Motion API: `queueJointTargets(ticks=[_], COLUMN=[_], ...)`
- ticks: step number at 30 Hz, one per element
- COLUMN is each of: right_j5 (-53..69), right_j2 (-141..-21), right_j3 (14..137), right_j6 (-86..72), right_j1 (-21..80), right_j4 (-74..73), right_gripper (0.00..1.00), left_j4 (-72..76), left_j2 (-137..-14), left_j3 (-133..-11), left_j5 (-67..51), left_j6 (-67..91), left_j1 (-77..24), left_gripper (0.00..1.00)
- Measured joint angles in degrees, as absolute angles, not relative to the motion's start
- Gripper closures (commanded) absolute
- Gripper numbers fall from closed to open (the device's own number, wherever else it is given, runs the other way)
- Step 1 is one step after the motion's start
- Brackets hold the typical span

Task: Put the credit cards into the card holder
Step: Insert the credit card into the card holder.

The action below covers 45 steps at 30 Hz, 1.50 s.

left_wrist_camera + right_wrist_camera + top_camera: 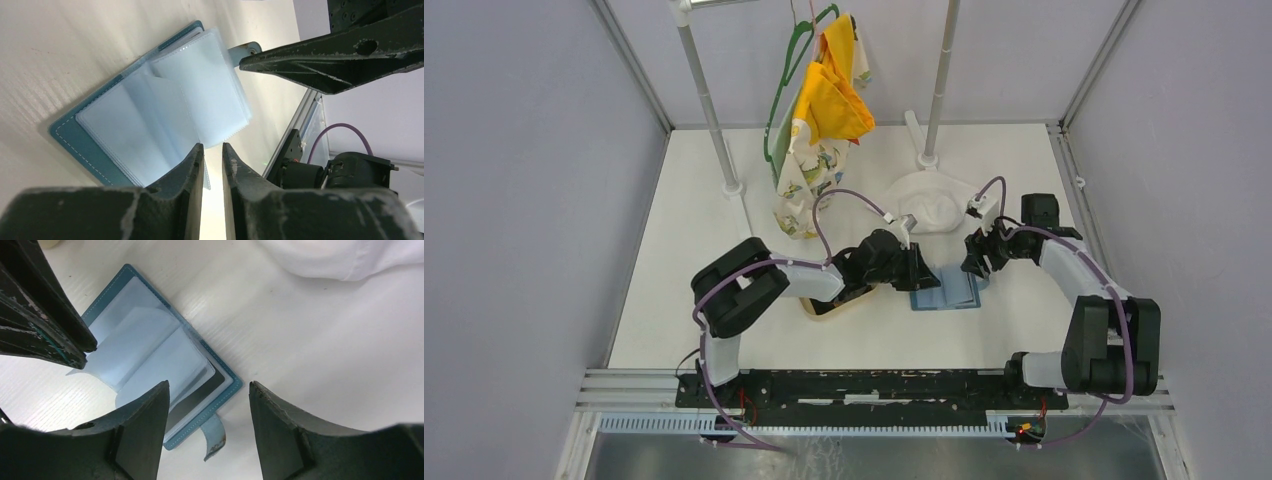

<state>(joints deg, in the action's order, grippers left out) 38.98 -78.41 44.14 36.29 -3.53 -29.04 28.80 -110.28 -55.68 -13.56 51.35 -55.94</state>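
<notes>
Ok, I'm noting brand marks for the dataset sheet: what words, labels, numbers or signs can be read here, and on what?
No text can be read in any view.
The open blue stitched card holder with clear plastic sleeves: no print visible.
The thin dark rectangular card in one sleeve: face blank from here.
The patterned cloth hanging at the back: print too small to read.

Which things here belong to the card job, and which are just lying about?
Job:
- card holder, lying open
- black card, seemingly tucked in a sleeve

Lying about:
- tan tray, mostly hidden
- white cloth
- hanging yellow garment
- rack poles
</notes>
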Motion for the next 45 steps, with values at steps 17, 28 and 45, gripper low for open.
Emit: queueJointTargets(ticks=[17, 28, 45], right_j5=[44.07, 43.48, 47.05], right_j2=[-80.79, -83.55, -88.97], right_j3=[43.92, 44.10, 45.67], right_j6=[41.45, 41.25, 41.28], right_j1=[-4.38, -4.38, -4.10], right_j4=[-32.86, -34.48, -37.58], right_gripper=[0.55, 0.53, 0.54], left_j4=[25.80, 25.78, 27.09], left_j2=[-106.19, -106.10, -107.63], left_j3=[-55.33, -55.33, -55.33], left_j5=[-12.01, -12.08, -12.60], left_j6=[49.23, 48.53, 48.53], left_j1=[-55.94, -55.94, -55.99], left_gripper=[0.73, 0.73, 0.73])
